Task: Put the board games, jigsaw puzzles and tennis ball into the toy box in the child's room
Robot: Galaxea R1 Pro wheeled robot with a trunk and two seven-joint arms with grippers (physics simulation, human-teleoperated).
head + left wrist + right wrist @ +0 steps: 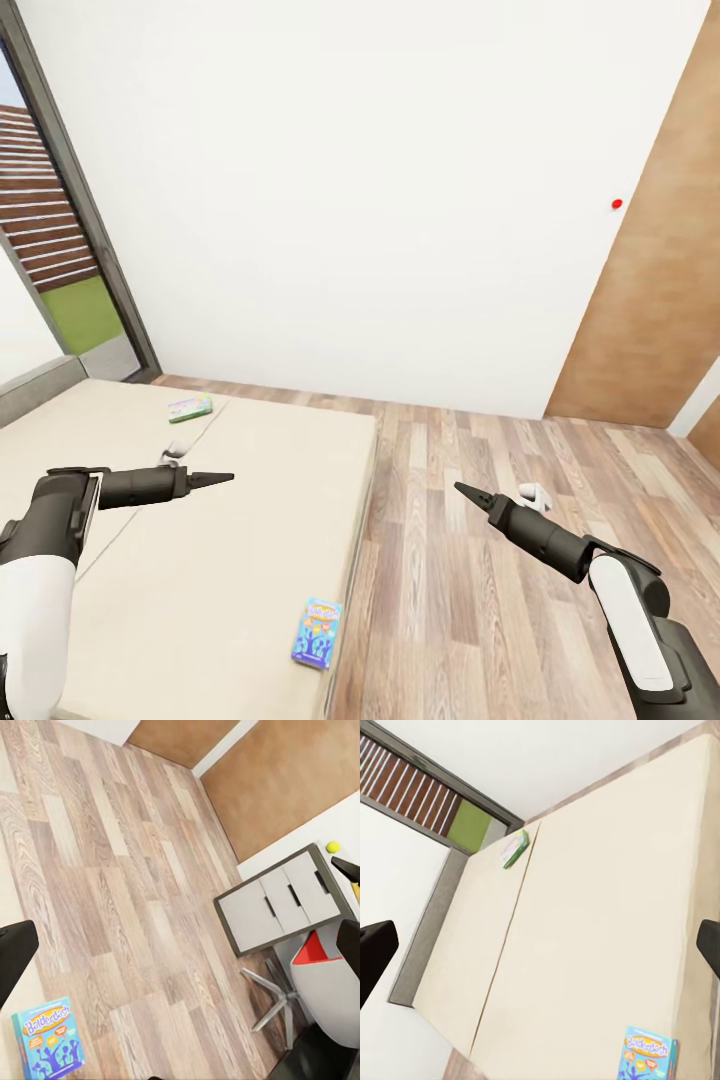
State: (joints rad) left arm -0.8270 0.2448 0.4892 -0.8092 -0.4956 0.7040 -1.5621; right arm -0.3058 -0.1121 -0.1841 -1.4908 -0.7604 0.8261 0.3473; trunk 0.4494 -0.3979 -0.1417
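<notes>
Nearest to the robot, the blue board game (317, 632) lies flat on the bed (230, 520), close to the near corner of the right mattress and just beside the edge that meets the wood-plank floor (480, 600). Its lid shows cartoon figures (the printed title reads Balderdash).

A little farther, both arms reach forward over this scene. The left gripper (215, 478) hangs above the bed with its fingers wide open, holding nothing. The right gripper (470, 492) is over the floor, beside the bed, and its fingers are also wide open and empty. In both wrist views, dark fingertips (375, 952) stand at opposite borders, so the jaws really are wide open.

Farther on, the white-green board game (190, 407) rests near the seam between the two mattresses, well apart from the blue one.

The left wrist view shows a grey drawer unit (281, 904), a chair (319, 982) and a small yellow ball (332, 847) near it.

Farthest is the white wall (360, 180).
</notes>
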